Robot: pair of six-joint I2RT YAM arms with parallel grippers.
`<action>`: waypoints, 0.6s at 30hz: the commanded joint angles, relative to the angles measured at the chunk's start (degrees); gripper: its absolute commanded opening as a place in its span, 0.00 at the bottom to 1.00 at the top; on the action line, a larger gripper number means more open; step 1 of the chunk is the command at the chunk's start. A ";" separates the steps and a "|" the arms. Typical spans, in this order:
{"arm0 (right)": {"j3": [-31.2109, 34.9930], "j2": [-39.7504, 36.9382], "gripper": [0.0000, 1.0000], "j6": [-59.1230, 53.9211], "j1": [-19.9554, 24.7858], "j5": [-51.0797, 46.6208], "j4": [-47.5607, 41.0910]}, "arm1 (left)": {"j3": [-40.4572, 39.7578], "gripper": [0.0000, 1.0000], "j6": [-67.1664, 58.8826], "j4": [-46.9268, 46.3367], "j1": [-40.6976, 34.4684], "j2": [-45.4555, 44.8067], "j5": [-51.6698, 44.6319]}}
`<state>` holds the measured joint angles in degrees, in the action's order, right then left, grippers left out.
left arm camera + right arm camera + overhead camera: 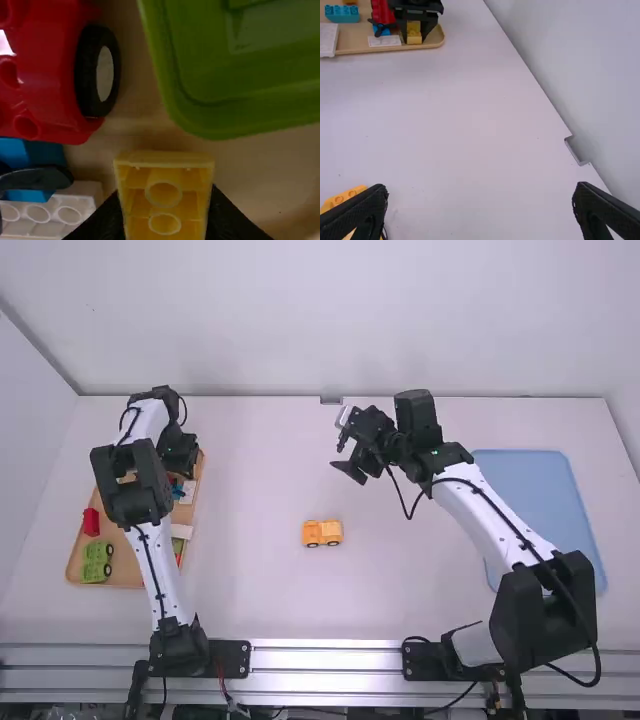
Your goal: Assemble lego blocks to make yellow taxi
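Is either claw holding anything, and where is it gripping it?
The left claw holds a yellow block by two opposite sides; the right claw is open and empty.

two arms (488, 521), two trays (530, 485), one yellow car (322, 532)

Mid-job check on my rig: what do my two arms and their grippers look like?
Both the left arm and right arm have white links with chunky black joints. A black cable runs along the left arm, another along the right. The left gripper and right gripper are black and two-fingered.
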<state>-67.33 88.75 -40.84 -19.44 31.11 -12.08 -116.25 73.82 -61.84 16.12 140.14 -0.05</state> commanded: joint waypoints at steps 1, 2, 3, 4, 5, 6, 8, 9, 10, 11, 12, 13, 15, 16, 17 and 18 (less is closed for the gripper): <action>-0.42 0.15 0.99 -0.15 0.00 0.31 0.00 | 1.20 0.27 0.09 -0.63 -0.37 -0.20 -0.44; -0.42 0.15 0.99 -0.15 0.02 0.31 -0.02 | 1.20 0.27 -0.07 -0.68 -0.35 -0.20 -0.31; -0.42 0.15 0.99 -0.15 0.02 0.31 -0.02 | 1.20 0.27 -0.20 -0.68 -0.33 -0.20 -0.31; -0.39 0.15 0.99 -0.15 0.02 0.31 -0.02 | 1.20 0.27 -2.49 -0.61 -0.22 -0.20 -0.33; -0.42 0.15 0.99 -0.17 0.02 0.28 -0.02 | 1.18 0.28 -6.10 -0.39 0.11 -0.20 -0.31; -0.42 0.15 0.99 -0.17 0.02 -0.13 -0.04 | 1.18 0.27 -11.17 0.92 0.44 -0.20 -0.39; -0.42 0.15 0.99 -0.13 0.02 -1.05 -0.04 | 1.18 0.26 -16.04 2.89 0.70 -0.20 -0.66; -0.42 0.15 0.99 -0.15 0.02 -1.44 -0.04 | 1.18 0.26 -18.27 3.65 0.83 -0.28 -0.92; -0.42 0.15 0.99 -0.13 0.02 -1.66 -0.04 | 1.11 0.25 -19.93 3.91 0.83 -0.63 -1.44; -0.42 0.15 0.99 -0.15 0.02 -1.64 -0.02 | 1.07 0.25 -20.79 3.93 0.79 -0.87 -1.55; -0.42 0.15 0.99 -0.13 0.02 -1.51 0.04 | 1.07 0.24 -22.58 3.65 0.72 -1.95 -1.55; -0.42 0.15 0.99 -0.15 0.00 -1.36 0.15 | 1.09 0.24 -23.93 3.39 0.90 -3.15 -0.59; -0.42 0.15 0.99 -0.13 0.02 -1.16 0.42 | 1.11 0.24 -24.44 2.16 0.68 -5.29 1.31; -0.42 0.15 0.99 -0.15 0.02 -1.16 0.46 | 1.14 0.24 -24.46 2.03 0.61 -5.53 1.60; -0.39 0.15 0.99 0.28 0.02 -0.74 0.81 | 1.20 0.20 -24.96 0.42 -0.28 -8.17 4.59; -0.42 0.26 0.99 0.81 0.02 -0.70 1.20 | 1.22 0.20 -25.99 0.22 -0.68 -9.25 5.42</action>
<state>-67.31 88.75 -40.84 -19.44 29.69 -11.35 -114.93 51.83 -60.88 16.16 137.71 1.43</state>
